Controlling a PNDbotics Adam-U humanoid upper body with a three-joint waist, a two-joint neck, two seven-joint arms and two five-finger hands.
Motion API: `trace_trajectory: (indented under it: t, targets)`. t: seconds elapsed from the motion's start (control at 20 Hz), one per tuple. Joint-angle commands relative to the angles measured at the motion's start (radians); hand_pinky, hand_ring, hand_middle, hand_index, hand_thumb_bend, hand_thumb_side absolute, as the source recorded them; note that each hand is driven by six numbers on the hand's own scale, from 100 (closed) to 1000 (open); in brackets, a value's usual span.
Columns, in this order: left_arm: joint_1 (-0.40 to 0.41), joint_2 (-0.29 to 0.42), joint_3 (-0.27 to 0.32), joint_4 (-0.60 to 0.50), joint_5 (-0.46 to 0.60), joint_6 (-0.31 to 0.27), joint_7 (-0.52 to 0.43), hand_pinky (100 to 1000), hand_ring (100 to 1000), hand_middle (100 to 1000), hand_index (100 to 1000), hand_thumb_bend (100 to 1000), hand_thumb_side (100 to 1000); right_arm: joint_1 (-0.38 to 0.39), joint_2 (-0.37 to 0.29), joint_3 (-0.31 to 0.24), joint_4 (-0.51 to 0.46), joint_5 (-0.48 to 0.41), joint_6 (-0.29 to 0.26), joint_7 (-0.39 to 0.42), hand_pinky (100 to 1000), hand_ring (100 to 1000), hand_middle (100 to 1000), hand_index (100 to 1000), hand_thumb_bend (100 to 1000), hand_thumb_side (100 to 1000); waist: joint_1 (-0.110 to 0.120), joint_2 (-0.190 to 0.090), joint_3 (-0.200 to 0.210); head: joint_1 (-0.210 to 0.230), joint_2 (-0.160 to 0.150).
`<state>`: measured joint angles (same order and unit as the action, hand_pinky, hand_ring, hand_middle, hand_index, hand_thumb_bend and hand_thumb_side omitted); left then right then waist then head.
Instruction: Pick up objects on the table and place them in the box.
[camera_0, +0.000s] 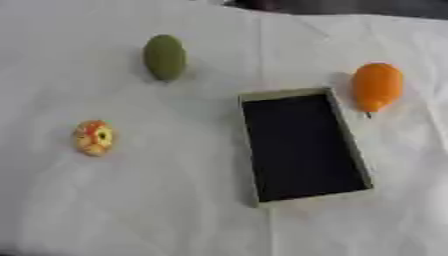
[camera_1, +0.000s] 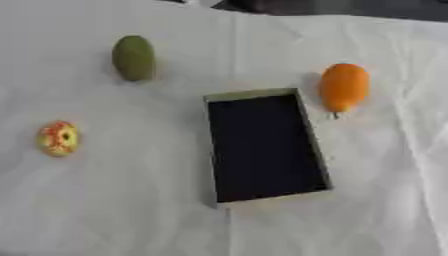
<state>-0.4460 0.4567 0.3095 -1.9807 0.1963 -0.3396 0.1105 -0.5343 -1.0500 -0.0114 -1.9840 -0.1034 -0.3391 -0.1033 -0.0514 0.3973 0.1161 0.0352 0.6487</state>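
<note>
Nearest on the white-clothed table (camera_0: 157, 210) sits an open rectangular box with pale rim and dark inside (camera_0: 303, 145). Just beside its far right corner lies an orange oval fruit (camera_0: 377, 86); a green oval fruit (camera_0: 164, 57) lies toward the far left, a small red-yellow round fruit (camera_0: 94, 137) by the left edge. Neither robot hand shows, so their state cannot be told.

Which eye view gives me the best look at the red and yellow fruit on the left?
The left eye view: the red and yellow fruit sits well inside the picture, with cloth showing all around it. The right eye view shows the same whole fruit, only closer to the left edge. Neither hand is in view.
</note>
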Motion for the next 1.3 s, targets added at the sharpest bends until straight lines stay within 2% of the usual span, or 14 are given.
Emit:
trace_trajectory:
  t: [0.05, 0.3, 0.4, 0.6, 0.75, 0.95, 1.3]
  targets:
    - [-0.001, 0.013, 0.006, -0.019, -0.003, 0.001, -0.01, 850, 684, 718, 834, 100, 566, -0.001, -0.018, -0.011, 0.008, 0.007, 0.006, 0.009, 883, 916, 694, 808, 100, 448, 0.003, -0.017, 0.0, 0.004, -0.009]
    - [0.003, 0.02, 0.004, -0.019, -0.002, -0.001, -0.017, 850, 684, 719, 834, 100, 565, -0.011, -0.046, -0.003, 0.027, 0.044, 0.014, 0.039, 885, 933, 728, 830, 100, 401, 0.004, -0.017, 0.0, 0.003, -0.003]
    - [0.006, 0.025, 0.002, -0.019, -0.002, -0.002, -0.02, 850, 683, 719, 833, 100, 565, -0.027, -0.073, 0.012, 0.048, 0.074, 0.017, 0.063, 889, 953, 761, 851, 100, 295, 0.003, -0.017, 0.001, -0.001, 0.0]
    - [0.015, 0.034, -0.001, -0.019, -0.002, -0.002, -0.03, 851, 683, 719, 833, 100, 565, -0.076, -0.121, 0.06, 0.121, 0.153, 0.017, 0.148, 891, 967, 791, 870, 100, 209, 0.0, -0.015, 0.004, -0.007, 0.003]
    - [0.017, 0.038, -0.004, -0.019, -0.004, -0.004, -0.041, 851, 683, 720, 833, 100, 566, -0.127, -0.132, 0.104, 0.187, 0.216, 0.007, 0.238, 894, 976, 808, 878, 100, 198, -0.003, -0.014, 0.008, -0.014, 0.004]
    - [0.015, 0.04, -0.007, -0.019, -0.002, -0.004, -0.051, 851, 682, 719, 833, 100, 566, -0.201, -0.108, 0.158, 0.266, 0.268, -0.018, 0.354, 895, 979, 817, 887, 100, 205, -0.005, -0.009, 0.016, -0.022, 0.0]
    - [0.018, 0.048, -0.009, -0.019, 0.001, -0.003, -0.061, 851, 681, 719, 832, 100, 567, -0.274, -0.082, 0.227, 0.363, 0.348, -0.06, 0.47, 893, 977, 831, 896, 100, 238, -0.009, -0.003, 0.022, -0.026, -0.006]
